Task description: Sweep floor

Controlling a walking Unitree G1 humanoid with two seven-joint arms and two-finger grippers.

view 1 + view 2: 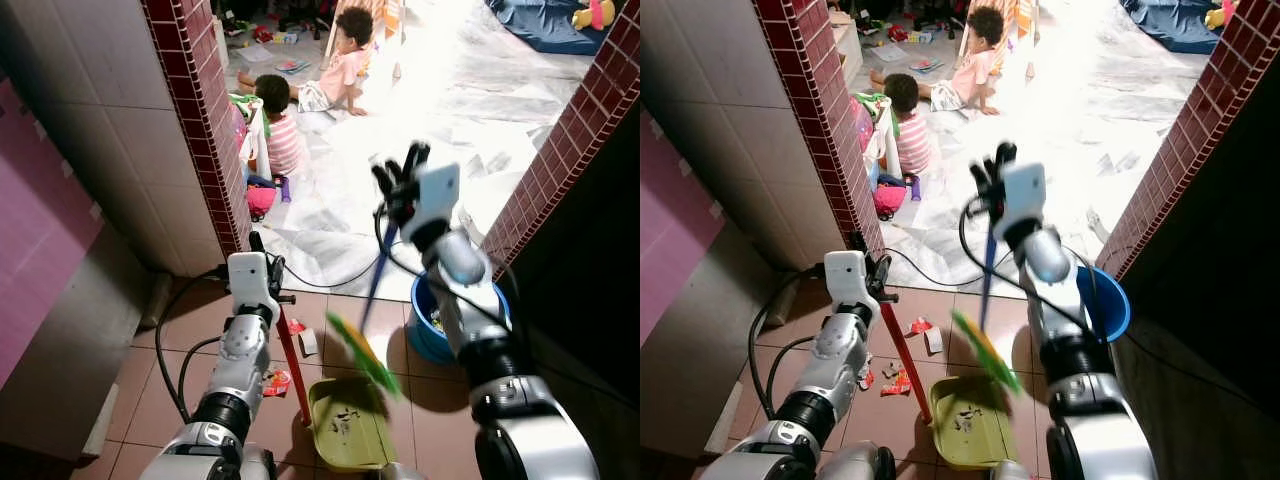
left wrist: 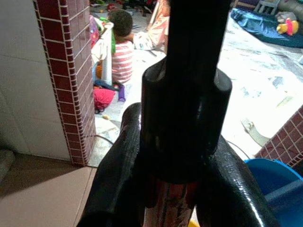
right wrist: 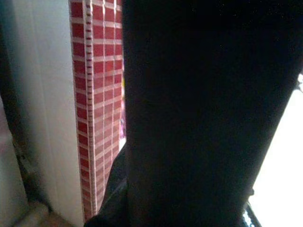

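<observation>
The green dustpan (image 1: 347, 425) is kept flat on the tiled floor (image 1: 140, 380) by its red handle (image 1: 293, 365), clamped in the left gripper (image 1: 268, 268), while the blue-handled broom (image 1: 375, 290), gripped by the right gripper (image 1: 395, 175), is angled so scraps (image 1: 277, 380) are swept in.

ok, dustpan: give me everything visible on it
The yellow-green plastic dustpan sits on the brown tiled floor between the arms, its tray flat and scattered with dark specks of debris. A long red handle rises from its left rear corner, tilted, up to the left gripper, whose black fingers are clamped around it. The broom's green bristles hang above the tray; whether they touch is unclear. Red wrappers lie on the tiles just left of it.
</observation>
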